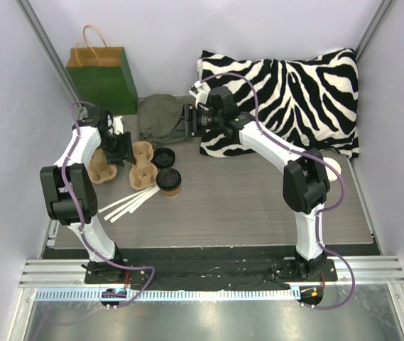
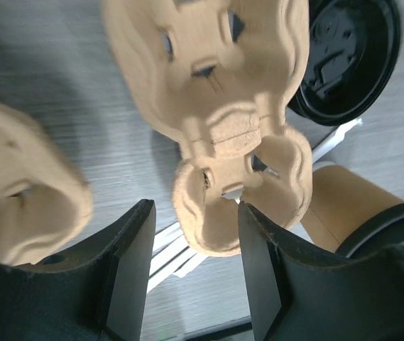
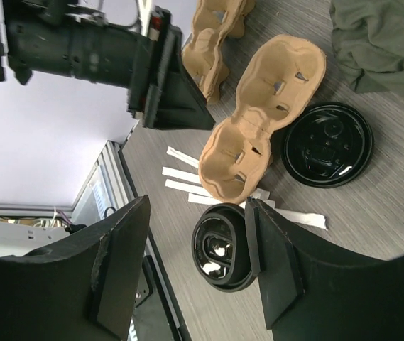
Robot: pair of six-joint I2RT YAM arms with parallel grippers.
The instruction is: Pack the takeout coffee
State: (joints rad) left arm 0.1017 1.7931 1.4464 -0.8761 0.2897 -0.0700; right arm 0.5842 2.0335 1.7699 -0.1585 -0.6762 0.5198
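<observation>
— Where is the takeout coffee at this moment?
— It stands upright on the surface with its black lid on, just beyond some white paper strips. A pulp tray is just beside it on the left, and a loose black lid lies just behind.
— And the two hands?
— The left hand hangs above the tray, fingers apart, gripping nothing. The right hand is farther back, by an olive cloth, also wide and empty. A green bag stands in the far left corner, and a zebra pillow lies at the far right.
</observation>
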